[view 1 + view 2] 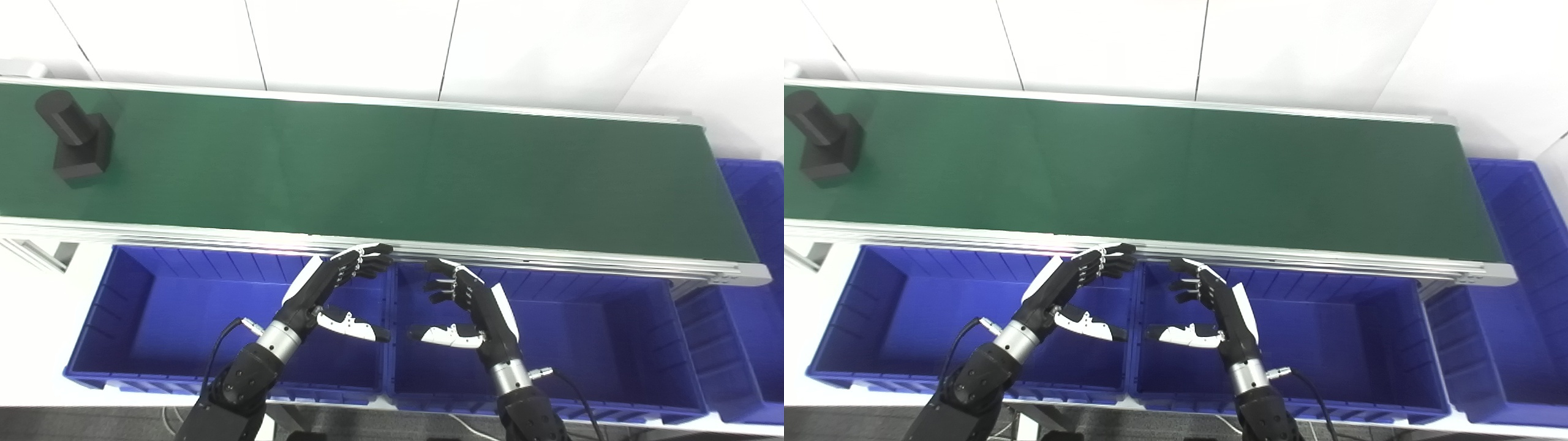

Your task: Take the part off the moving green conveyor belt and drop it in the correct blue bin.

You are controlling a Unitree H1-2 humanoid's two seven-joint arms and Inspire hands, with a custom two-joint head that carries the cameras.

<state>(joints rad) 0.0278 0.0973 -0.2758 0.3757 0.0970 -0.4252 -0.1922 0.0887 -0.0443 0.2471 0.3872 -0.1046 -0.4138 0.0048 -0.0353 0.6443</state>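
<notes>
A black part (76, 138), a cylinder on a square block, lies at the far left end of the green conveyor belt (392, 171); it also shows in the right eye view (824, 147). My left hand (334, 288) is open and empty above the left blue bin (128, 306), near the belt's front rail. My right hand (468, 306) is open and empty above the middle blue bin (612, 331). The two hands face each other, palms inward, far to the right of the part.
A third blue bin (756, 275) stands past the belt's right end. The belt's metal front rail (551, 254) runs just beyond my fingertips. A white wall rises behind the belt.
</notes>
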